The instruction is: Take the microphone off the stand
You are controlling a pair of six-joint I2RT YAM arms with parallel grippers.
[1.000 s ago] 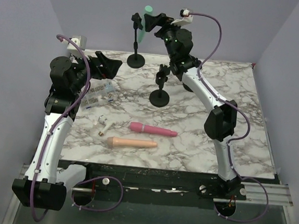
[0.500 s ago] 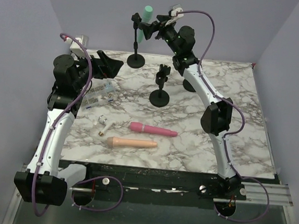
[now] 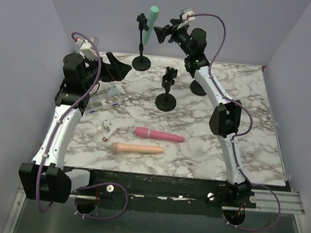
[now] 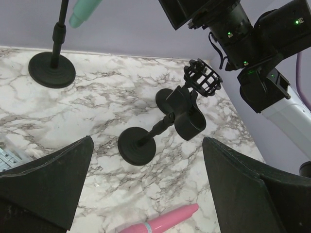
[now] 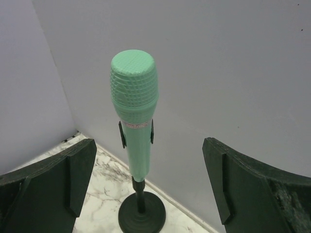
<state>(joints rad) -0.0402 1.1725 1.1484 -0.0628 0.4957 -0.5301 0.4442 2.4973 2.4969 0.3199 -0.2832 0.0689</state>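
A mint-green microphone (image 3: 149,24) sits clipped in a tall black stand (image 3: 141,62) at the back of the marble table. In the right wrist view the microphone (image 5: 134,111) stands upright ahead of the wide-open fingers (image 5: 46,189), apart from them. My right gripper (image 3: 160,32) is raised, open and empty, just right of the microphone. My left gripper (image 3: 115,69) is open and empty at the left, facing a second, empty stand (image 4: 165,124) in the middle of the table (image 3: 252,130).
A pink microphone (image 3: 158,134) and a beige microphone (image 3: 137,148) lie on the table's front half. A small white item (image 3: 107,127) and clear packets (image 3: 104,95) lie at the left. Purple walls close in at the back and sides.
My right gripper has come down and drawn back from around the green microphone to its right. My left arm has shifted slightly right and forward.
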